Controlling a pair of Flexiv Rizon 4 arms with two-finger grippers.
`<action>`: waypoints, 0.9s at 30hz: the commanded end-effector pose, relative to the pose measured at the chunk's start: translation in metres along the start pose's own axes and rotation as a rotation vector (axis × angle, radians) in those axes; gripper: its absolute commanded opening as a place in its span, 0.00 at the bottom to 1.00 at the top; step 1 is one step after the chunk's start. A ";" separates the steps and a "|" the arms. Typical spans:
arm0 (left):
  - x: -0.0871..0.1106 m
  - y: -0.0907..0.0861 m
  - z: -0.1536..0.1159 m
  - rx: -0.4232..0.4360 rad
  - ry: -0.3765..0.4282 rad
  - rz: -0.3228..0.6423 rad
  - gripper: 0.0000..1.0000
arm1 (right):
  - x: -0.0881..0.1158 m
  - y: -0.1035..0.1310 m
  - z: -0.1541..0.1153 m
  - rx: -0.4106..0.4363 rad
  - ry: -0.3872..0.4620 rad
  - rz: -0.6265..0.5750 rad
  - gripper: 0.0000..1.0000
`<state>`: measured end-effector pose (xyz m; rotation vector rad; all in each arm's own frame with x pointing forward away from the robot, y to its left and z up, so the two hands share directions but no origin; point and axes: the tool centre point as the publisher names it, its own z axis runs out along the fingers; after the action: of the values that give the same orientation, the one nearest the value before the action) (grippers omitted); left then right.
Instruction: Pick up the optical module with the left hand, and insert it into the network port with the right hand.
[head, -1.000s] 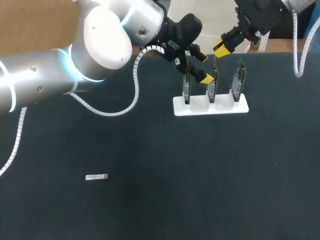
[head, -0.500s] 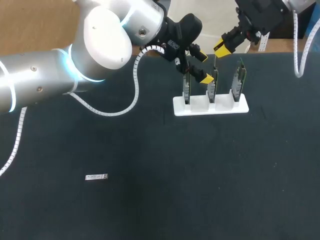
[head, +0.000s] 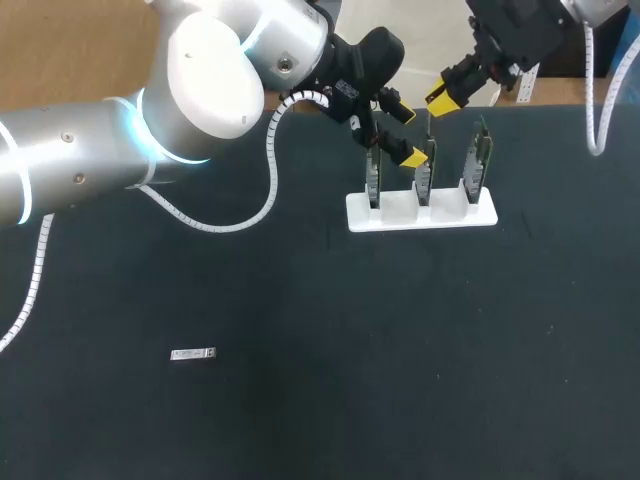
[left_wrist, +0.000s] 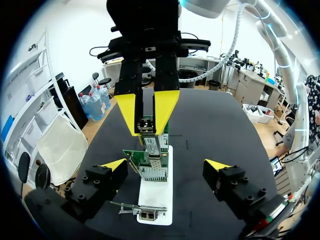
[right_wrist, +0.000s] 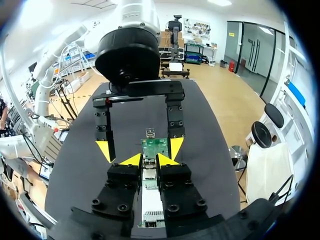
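Optical module (left_wrist: 146, 125) sits clamped inside right tool (right_wrist: 149, 161).

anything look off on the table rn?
A small silver module lies alone at the table's near left, far from the white card holder. Odd, since the right claw grips an optical module above the cards.

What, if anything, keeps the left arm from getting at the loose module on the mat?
Likely nothing, so yes: the loose module lies alone on bare mat on that arm's side. The left claw is open but at the card rack, so it must back off first.
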<state>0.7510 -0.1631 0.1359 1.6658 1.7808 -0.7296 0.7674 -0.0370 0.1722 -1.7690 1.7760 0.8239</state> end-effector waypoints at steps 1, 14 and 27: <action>-0.001 0.001 0.001 0.002 0.005 -0.001 1.00 | 0.000 0.000 0.001 0.002 -0.002 -0.004 0.00; -0.001 0.001 0.001 0.002 0.005 -0.001 1.00 | 0.000 0.000 0.000 0.000 0.001 -0.003 0.00; -0.001 0.001 0.001 0.002 0.005 -0.001 1.00 | 0.004 -0.001 0.005 -0.004 0.002 0.012 0.00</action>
<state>0.7510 -0.1631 0.1359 1.6658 1.7808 -0.7296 0.7676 -0.0365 0.1658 -1.7647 1.7892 0.8308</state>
